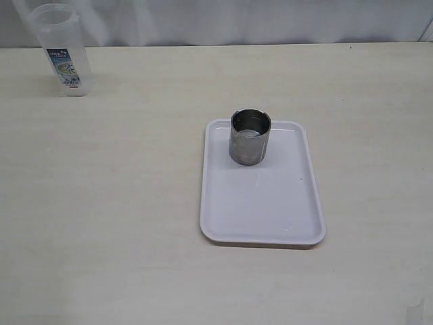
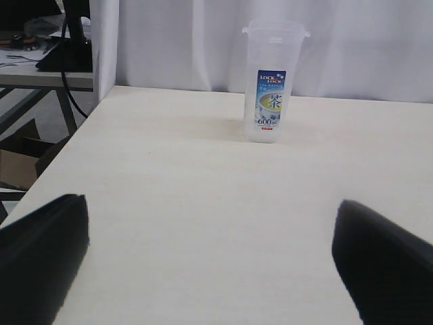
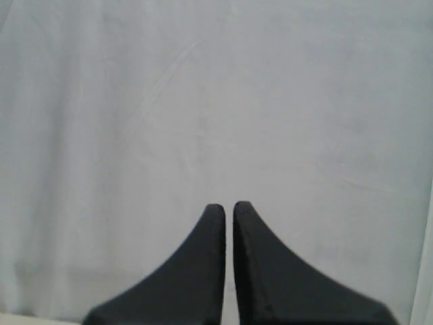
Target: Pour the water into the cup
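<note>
Well to the left of the tray and farther back, beside the table's rear edge, stands a tall transparent plastic container (image 1: pixel 64 51). It is a round, thin-walled bottle with a clear lid and a blue-and-white label (the left wrist view shows it upright, casting a soft shadow). The table (image 1: pixel 122 203) is a pale cream laminate with a faint wood grain, matte and flat. A white curtain (image 1: pixel 237 20) hangs in loose folds behind it. The tray (image 1: pixel 260 210) is a glossy white rectangle with rounded corners and a low raised lip, and it lies lengthwise on the table. The cup (image 1: pixel 249 137) stands upright on the tray's far end, just inside its rim. It is a short, wide cylinder of brushed grey steel with no handle and a shiny inner wall. Whether it holds water cannot be told. The left gripper (image 2: pixel 213 264) hangs over bare tabletop to the left of the tray, its black fingers (image 2: pixel 40 250) spread wide around nothing. The right gripper (image 3: pixel 229 257) faces the curtain with its two tapered black fingers (image 3: pixel 196 271) pressed together, empty.
</note>
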